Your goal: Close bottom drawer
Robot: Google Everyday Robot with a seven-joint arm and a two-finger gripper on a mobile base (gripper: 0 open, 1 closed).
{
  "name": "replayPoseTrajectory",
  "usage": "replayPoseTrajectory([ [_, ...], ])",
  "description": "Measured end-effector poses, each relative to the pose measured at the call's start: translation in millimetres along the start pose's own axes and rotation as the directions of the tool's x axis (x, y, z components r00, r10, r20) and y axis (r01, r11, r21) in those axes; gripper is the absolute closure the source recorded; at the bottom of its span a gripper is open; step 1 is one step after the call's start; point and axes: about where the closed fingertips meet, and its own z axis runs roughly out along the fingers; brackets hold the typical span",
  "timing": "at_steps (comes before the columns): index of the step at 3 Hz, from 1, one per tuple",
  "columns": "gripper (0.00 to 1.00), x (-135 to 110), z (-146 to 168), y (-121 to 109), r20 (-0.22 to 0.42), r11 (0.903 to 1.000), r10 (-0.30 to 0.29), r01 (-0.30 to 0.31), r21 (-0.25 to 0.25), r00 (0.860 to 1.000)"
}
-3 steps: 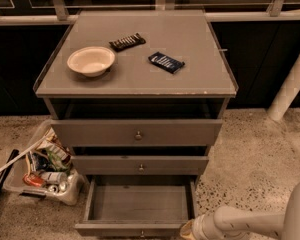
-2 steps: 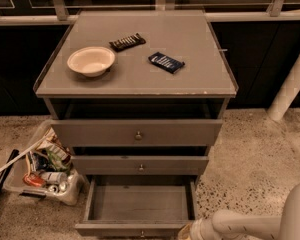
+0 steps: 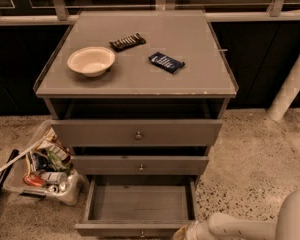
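Note:
The bottom drawer (image 3: 140, 204) of the grey cabinet is pulled out, its empty inside showing. Its slim front panel (image 3: 130, 229) lies along the lower edge of the view, with a small knob at about the middle. My gripper (image 3: 182, 232) is at the bottom edge, just right of that front panel's right end, on the end of a white arm (image 3: 240, 228) that comes in from the lower right. Only the gripper's base shows; it is mostly cut off by the frame.
The middle drawer (image 3: 140, 165) and top drawer (image 3: 137, 132) stand slightly out above. On the cabinet top (image 3: 200, 74) lie a white bowl (image 3: 91, 60), a dark snack bar (image 3: 127, 41) and a blue packet (image 3: 166, 62). A bin of rubbish (image 3: 42, 166) stands on the floor to the left.
The gripper and arm have slid a little to the left along the bottom edge, closer to the bottom drawer's front right corner. The drawer looks unmoved.

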Motion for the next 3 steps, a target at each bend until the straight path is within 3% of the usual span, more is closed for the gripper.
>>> replayPoseTrajectory([
  [1, 1.00, 1.2, 12.5, -6.9, 0.003, 0.9999, -0.015, 0.015, 0.006, 1.000],
  [3, 0.58, 1.3, 12.7, -7.0, 0.003, 0.9999, -0.014, 0.014, 0.006, 1.000],
])
